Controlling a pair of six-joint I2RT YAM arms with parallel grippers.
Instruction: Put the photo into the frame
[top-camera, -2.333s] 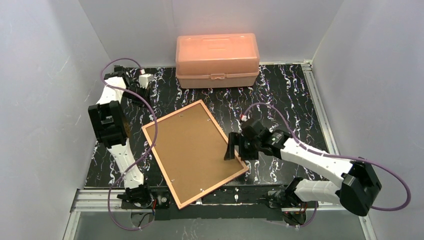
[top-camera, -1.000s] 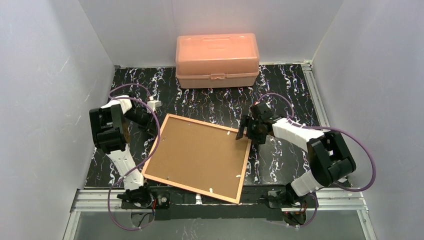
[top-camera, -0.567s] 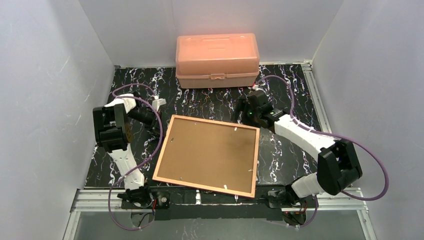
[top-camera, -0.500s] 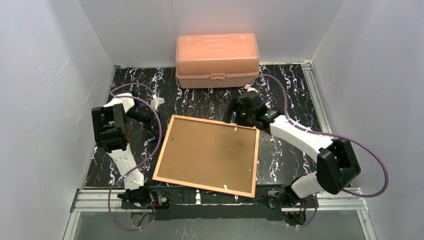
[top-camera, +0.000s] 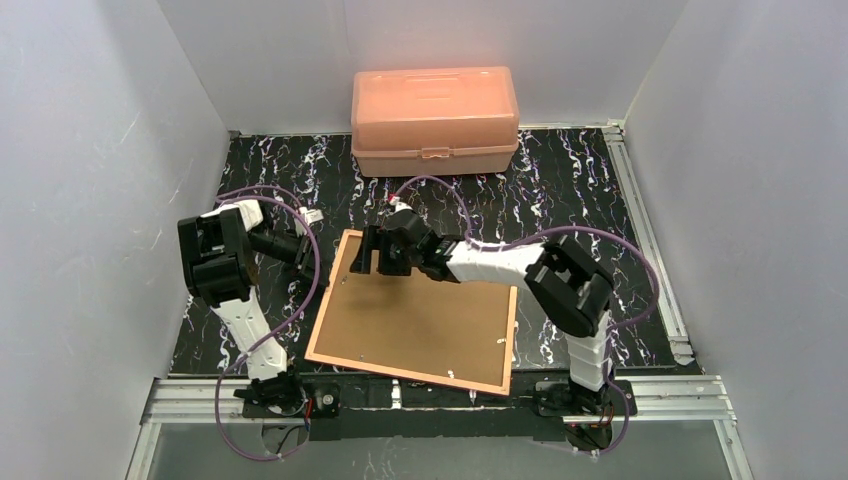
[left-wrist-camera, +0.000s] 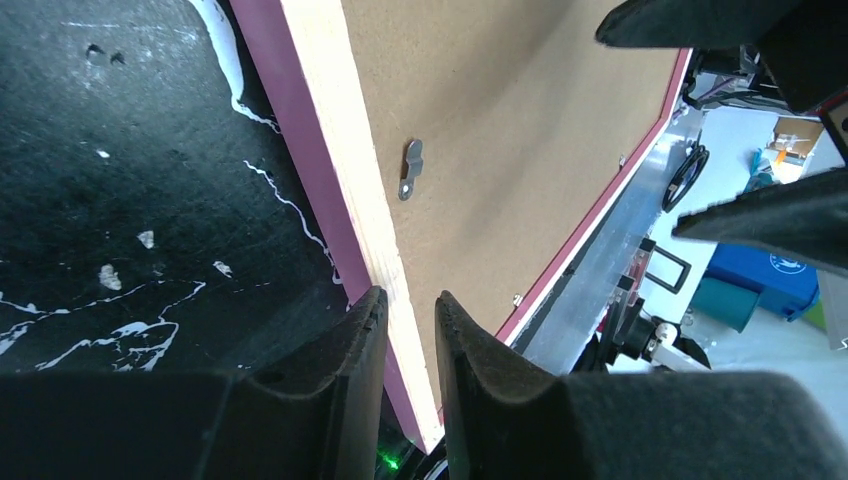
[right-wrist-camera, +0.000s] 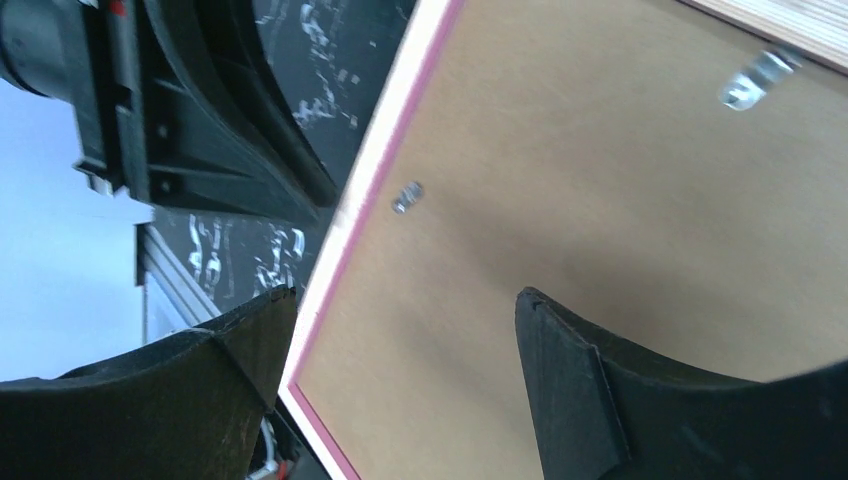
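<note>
The frame (top-camera: 400, 371) lies face down on the black mat, with its brown backing board (top-camera: 430, 315) up. The photo is out of view. My left gripper (top-camera: 312, 258) is at the frame's left edge near the far corner. In the left wrist view its jaws (left-wrist-camera: 403, 295) stand close together with the pale rim (left-wrist-camera: 355, 165) between them. My right gripper (top-camera: 368, 252) hangs open and empty over the board's far-left corner. In the right wrist view (right-wrist-camera: 405, 295) a metal clip (right-wrist-camera: 407, 197) lies just ahead of it.
A salmon-pink lidded box (top-camera: 434, 120) stands at the back middle. Grey walls close in the left, right and back. A metal rail (top-camera: 450, 395) runs along the near edge, and the frame's near edge reaches it. More clips sit along the board's edges (left-wrist-camera: 410, 170).
The right gripper turned the frame squarer to the table, then moved left along its far edge to the far-left corner. The left gripper came down to the frame's left edge.
</note>
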